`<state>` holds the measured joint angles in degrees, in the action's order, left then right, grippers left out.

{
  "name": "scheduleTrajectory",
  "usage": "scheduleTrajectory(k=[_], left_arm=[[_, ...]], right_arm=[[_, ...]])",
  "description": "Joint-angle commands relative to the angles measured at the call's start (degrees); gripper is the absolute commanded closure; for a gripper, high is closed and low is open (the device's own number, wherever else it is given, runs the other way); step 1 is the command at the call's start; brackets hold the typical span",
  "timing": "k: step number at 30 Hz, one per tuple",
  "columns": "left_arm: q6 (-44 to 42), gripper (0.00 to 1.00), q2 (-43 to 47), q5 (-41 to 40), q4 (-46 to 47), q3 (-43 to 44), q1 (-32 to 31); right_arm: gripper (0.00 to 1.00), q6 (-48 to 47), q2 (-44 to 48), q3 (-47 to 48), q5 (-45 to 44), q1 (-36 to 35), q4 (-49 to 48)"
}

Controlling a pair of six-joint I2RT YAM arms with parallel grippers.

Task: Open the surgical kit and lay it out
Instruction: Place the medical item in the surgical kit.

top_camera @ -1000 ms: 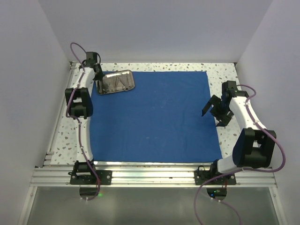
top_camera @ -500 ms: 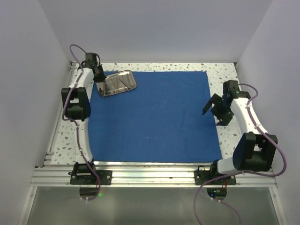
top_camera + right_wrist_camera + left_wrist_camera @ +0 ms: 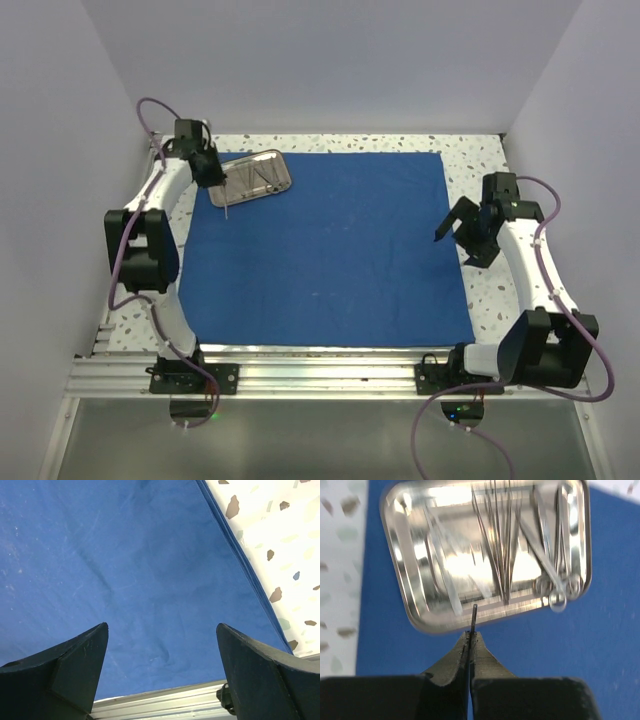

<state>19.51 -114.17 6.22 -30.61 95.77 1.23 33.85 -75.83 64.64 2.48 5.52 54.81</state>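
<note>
Blue cloth (image 3: 330,250) lies flat bearing one steel tray (image 3: 252,176); left tool (image 3: 471,636) pinches one thin instrument (image 3: 474,615), right tool (image 3: 161,626) gapes empty.

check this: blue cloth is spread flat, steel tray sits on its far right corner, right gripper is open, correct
The corner is wrong: the steel tray sits on the far left corner of the blue cloth, as the top external view shows. The cloth is spread flat and the right gripper is open.

Surgical kit, unwrapped.
Blue cloth (image 3: 330,250) spread flat; steel tray (image 3: 397,550) on its far-left corner holds scissors (image 3: 547,570); tweezers (image 3: 474,617) pinched at tray's edge.
</note>
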Motion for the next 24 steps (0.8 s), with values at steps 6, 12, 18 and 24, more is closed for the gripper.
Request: scheduleTrajectory(k=[6, 12, 18, 24], left_arm=[[2.8, 1.0, 24.3, -4.5, 0.6, -29.7, -10.5], [3.9, 1.0, 30.6, -7.4, 1.4, -43.6, -10.9], [2.8, 0.39, 27.8, -9.2, 0.7, -39.6, -10.9], [0.6, 0.34, 17.4, -15.1, -0.8, -22.8, -10.7]], right_arm=[[0.07, 0.0, 5.6, -2.7, 0.5, -0.7, 2.0], [0.07, -0.2, 7.9, -4.4, 0.6, -0.8, 2.9], [0.07, -0.6, 9.3, -5.1, 0.4, -0.8, 3.8], [0.07, -1.4, 9.5, -4.6, -0.2, -0.9, 4.8]])
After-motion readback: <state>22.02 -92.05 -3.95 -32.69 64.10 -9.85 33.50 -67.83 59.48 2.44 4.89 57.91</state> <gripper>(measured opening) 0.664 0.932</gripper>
